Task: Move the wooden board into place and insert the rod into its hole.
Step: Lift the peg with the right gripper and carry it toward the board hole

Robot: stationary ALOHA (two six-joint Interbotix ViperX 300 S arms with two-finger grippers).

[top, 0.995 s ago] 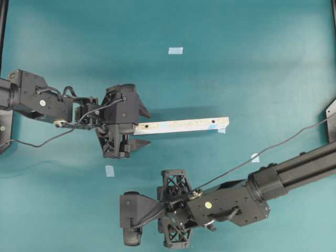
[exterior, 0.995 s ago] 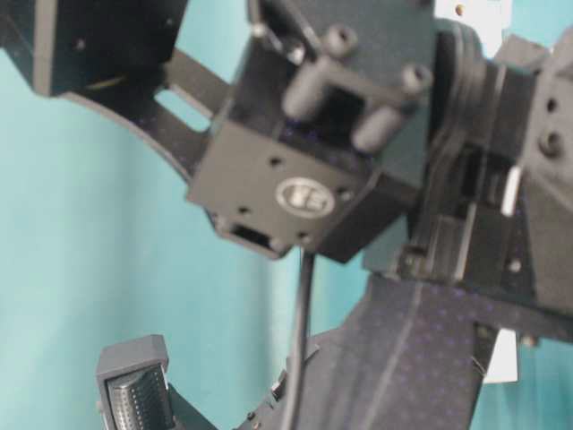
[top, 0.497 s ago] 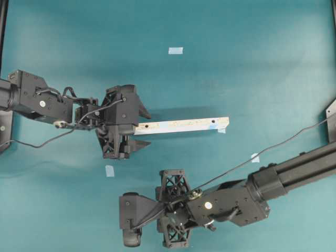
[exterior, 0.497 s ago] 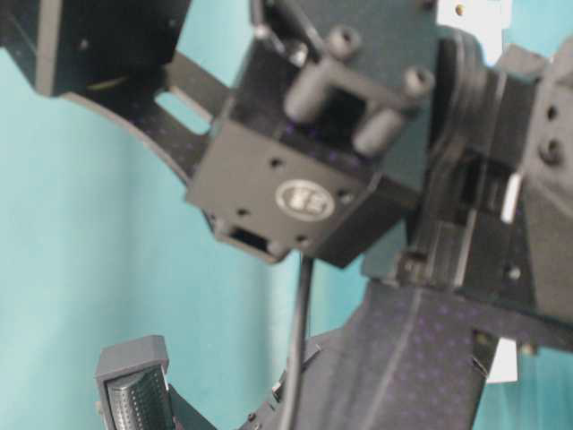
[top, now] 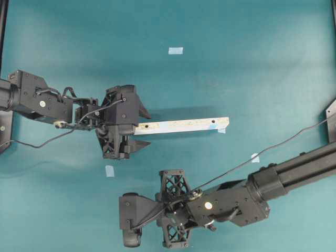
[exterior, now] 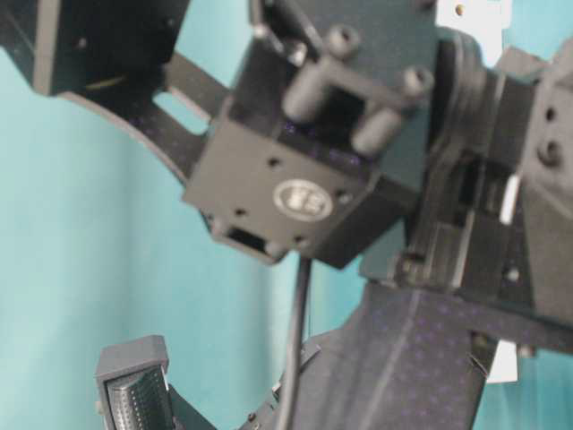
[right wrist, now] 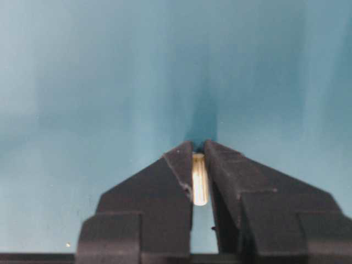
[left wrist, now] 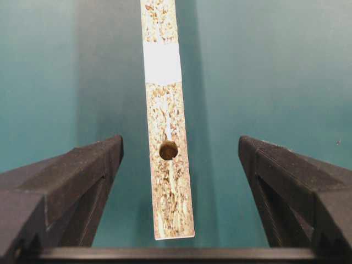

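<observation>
Rod (right wrist: 199, 179) now clamped as right tool (right wrist: 199, 147) narrowed; left tool (left wrist: 180, 165) stays apart.

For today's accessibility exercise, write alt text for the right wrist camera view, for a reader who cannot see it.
The right gripper has its two black fingers closed on the rod, a small cream-white peg held lengthwise between them. Behind it lies only the teal table surface, blurred, with a dark shadow just past the fingertips.

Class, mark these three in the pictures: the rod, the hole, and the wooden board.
rod (right wrist: 199, 179): right wrist view, middle of the peg between the jaws.
hole (left wrist: 168, 150): left wrist view, its dark centre.
wooden board (top: 181, 125): overhead view, middle of its top face.
</observation>
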